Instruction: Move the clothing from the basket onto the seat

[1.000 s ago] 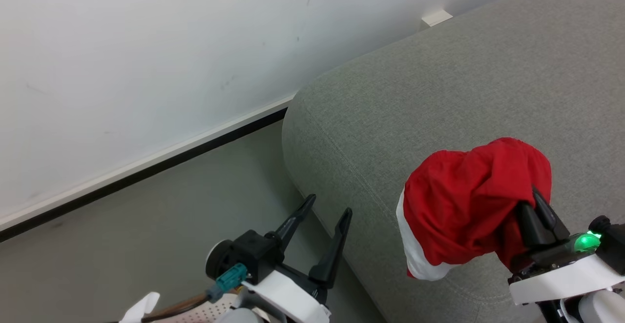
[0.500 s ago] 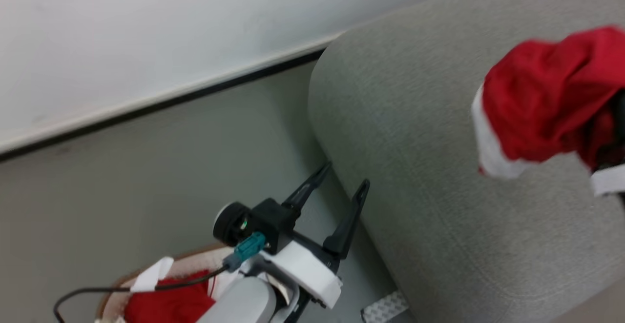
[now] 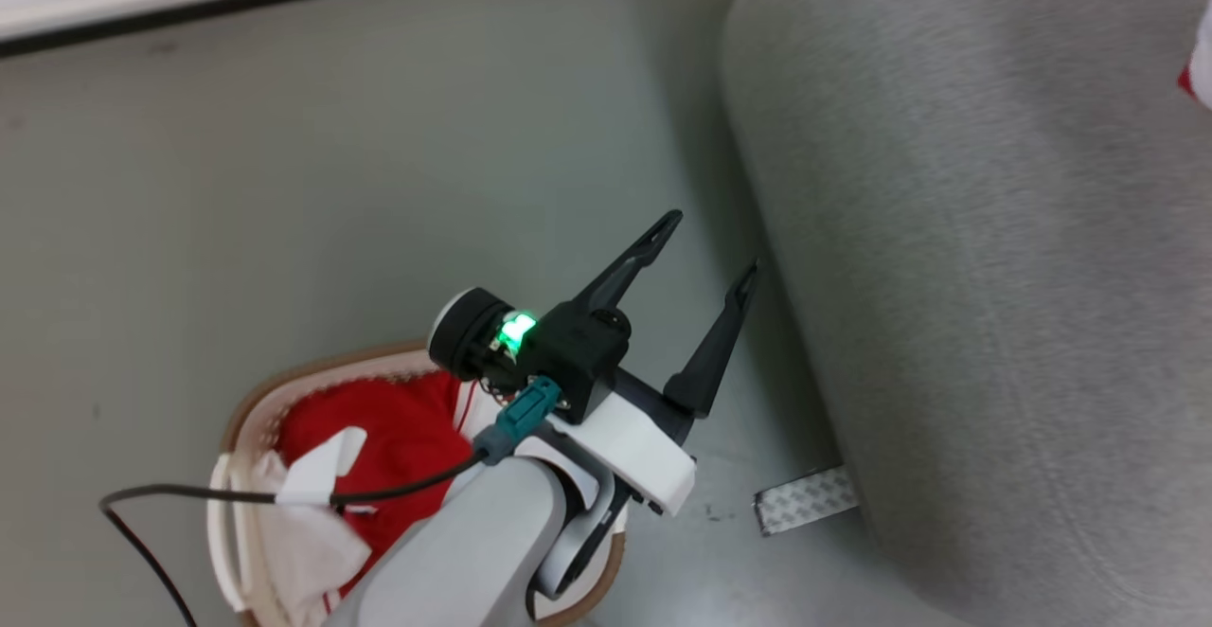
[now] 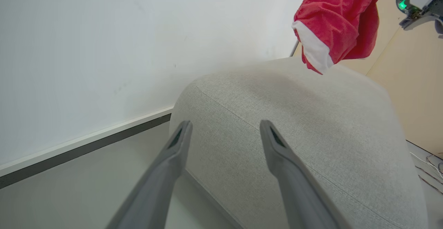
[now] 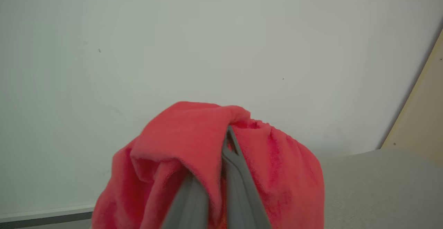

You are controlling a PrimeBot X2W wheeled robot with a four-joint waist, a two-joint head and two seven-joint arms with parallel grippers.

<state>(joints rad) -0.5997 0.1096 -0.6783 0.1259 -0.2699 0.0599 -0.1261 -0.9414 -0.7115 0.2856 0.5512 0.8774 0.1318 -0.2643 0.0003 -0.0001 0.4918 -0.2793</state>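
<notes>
The right end effector (image 5: 229, 136), clamped tight on a red garment (image 4: 332, 18) with a white panel, holds it above the grey sofa (image 3: 994, 277); the left end effector (image 3: 713, 241), fingers (image 3: 630, 262) spread wide and empty, hangs beside the sofa's rounded edge, near the basket (image 3: 248, 400) of red clothing (image 3: 379, 428) on the floor (image 3: 379, 134)
</notes>
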